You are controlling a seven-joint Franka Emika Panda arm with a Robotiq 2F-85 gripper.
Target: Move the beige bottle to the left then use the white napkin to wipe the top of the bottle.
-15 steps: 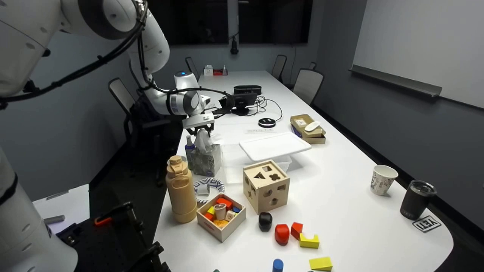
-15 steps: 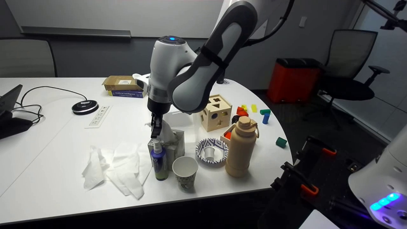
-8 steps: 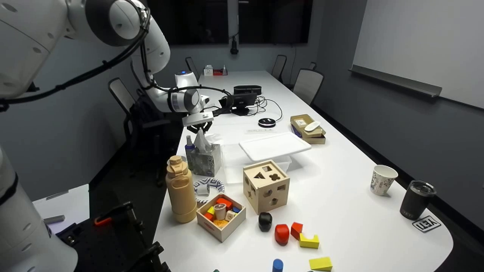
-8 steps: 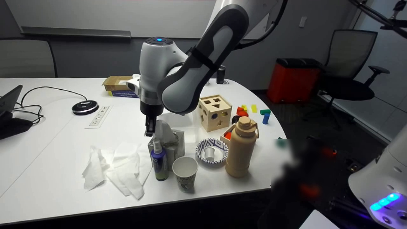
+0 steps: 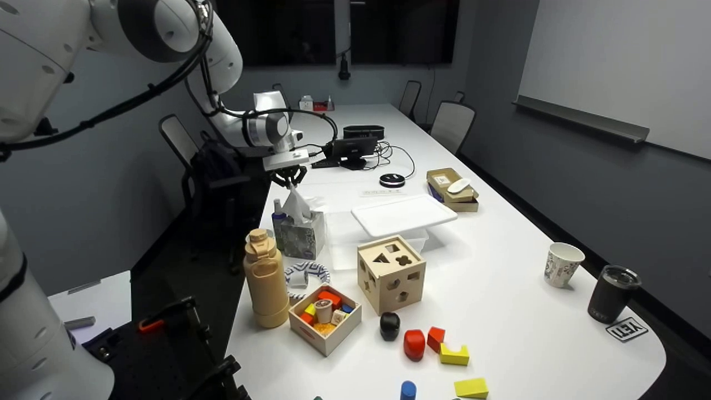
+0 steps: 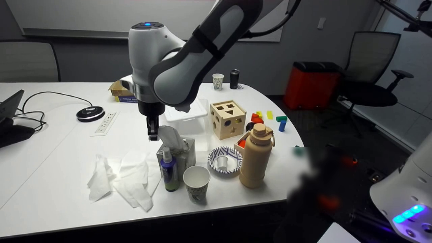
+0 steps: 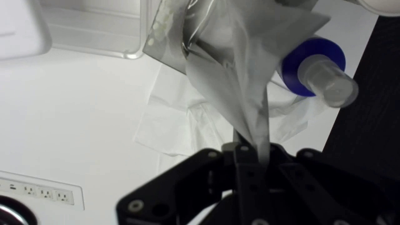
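Observation:
The beige bottle stands upright near the table edge in both exterior views, with its cap on top. The white napkin rises in folds out of the patterned tissue box. My gripper is shut on the napkin's tip, which runs between the dark fingers in the wrist view. In an exterior view the gripper hangs beside the box, and the napkin leans toward it, its lower end inside the box. The bottle is apart from the gripper, beyond the box and a bowl.
A purple spray bottle and a paper cup stand close to the box. Crumpled white sheets lie on the table. A patterned bowl, a wooden shape cube and a clear bin are also nearby.
The gripper's jaws have come together on the napkin's tip. The gripper has shifted away from the bottle and slightly up, and the napkin is drawn toward it. The bottle has not moved.

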